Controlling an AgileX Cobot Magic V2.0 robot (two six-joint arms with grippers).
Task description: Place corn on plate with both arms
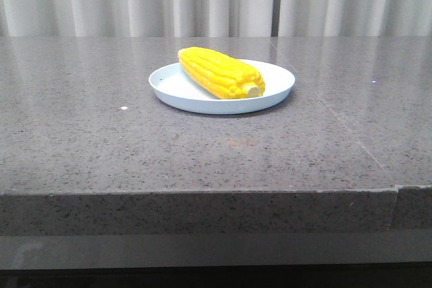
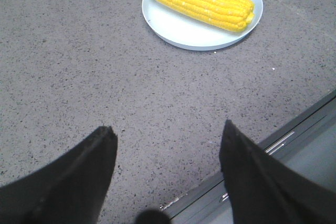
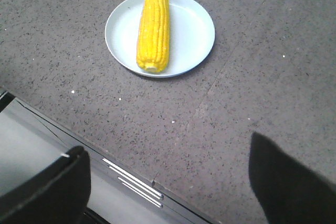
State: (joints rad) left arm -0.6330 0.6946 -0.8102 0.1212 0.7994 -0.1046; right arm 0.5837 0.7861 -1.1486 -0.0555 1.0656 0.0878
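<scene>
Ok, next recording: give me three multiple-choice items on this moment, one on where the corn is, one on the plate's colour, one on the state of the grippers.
1. Where does the corn cob lie?
A. On the bare tabletop beside the plate
B. On the plate
C. Held in a gripper

2. What colour is the plate?
A. Very pale blue-white
B. Dark red
C. Black

3. How do the left gripper and right gripper stand?
A. Both shut on the corn
B. One shut, one open
C. Both open and holding nothing

Answers: 1 B, the cob rests across the plate in every view. 2 A, it reads pale blue-white against the grey stone tabletop. 3 C, each wrist view shows dark fingers spread apart with only tabletop between them, well back from the plate.
</scene>
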